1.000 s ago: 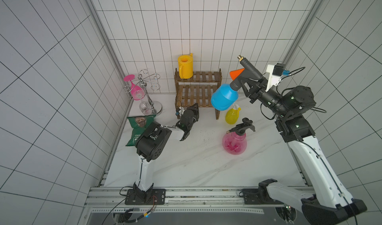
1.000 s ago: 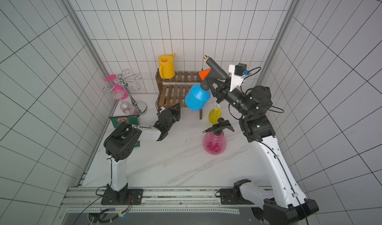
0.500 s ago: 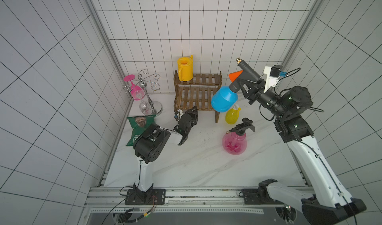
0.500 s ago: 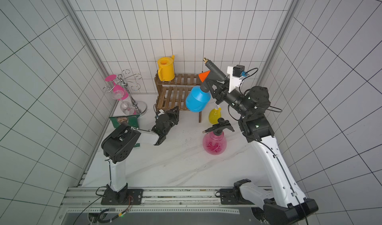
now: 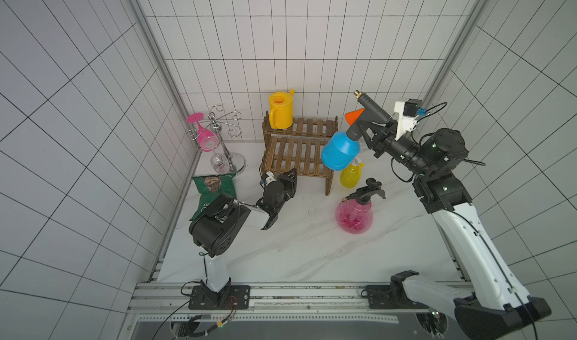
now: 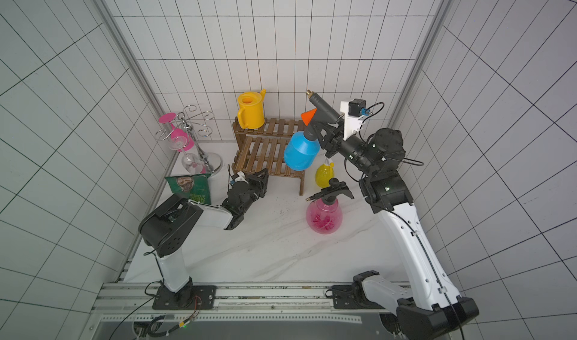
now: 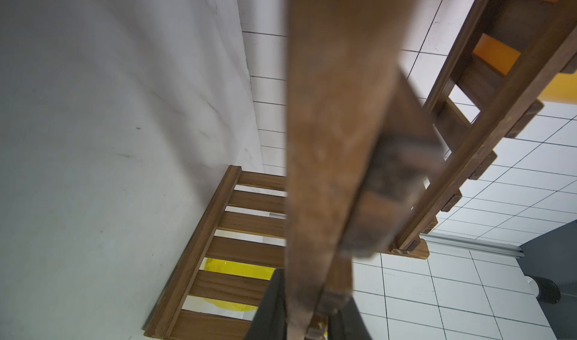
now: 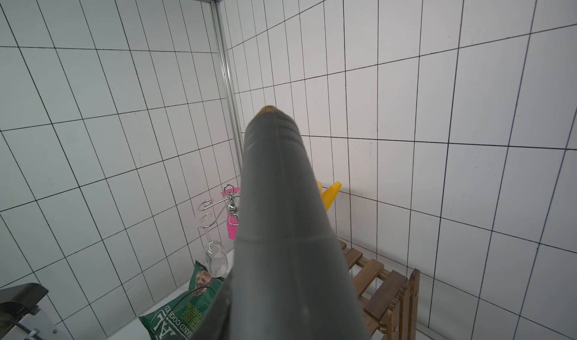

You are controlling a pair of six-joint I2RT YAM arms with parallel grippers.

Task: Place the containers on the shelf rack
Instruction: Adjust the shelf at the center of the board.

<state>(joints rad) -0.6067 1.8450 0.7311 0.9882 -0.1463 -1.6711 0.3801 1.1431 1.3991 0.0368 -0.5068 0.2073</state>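
Right wrist view is filled by the grey sprayer [image 8: 274, 213] of the blue bottle [image 5: 340, 152], which the right hand [image 5: 373, 132] pinches just behind the neck, aloft. In both top views the bottle's long axis is tilted, with its base down over the right end of the shelf rack [image 5: 293, 154] and its nozzle up toward the back wall. It likely needs righting before it is set down.

The lower tier is bare. The upper tier carries the watering can [image 5: 281, 110] at its left end, and its right end is free. The left hand [image 5: 288, 181] is clamped on the lower tier's front rail. The small yellow bottle [image 5: 349, 176] and the pink sprayer [image 5: 354, 218] stand on the surface beside the rack's right legs.
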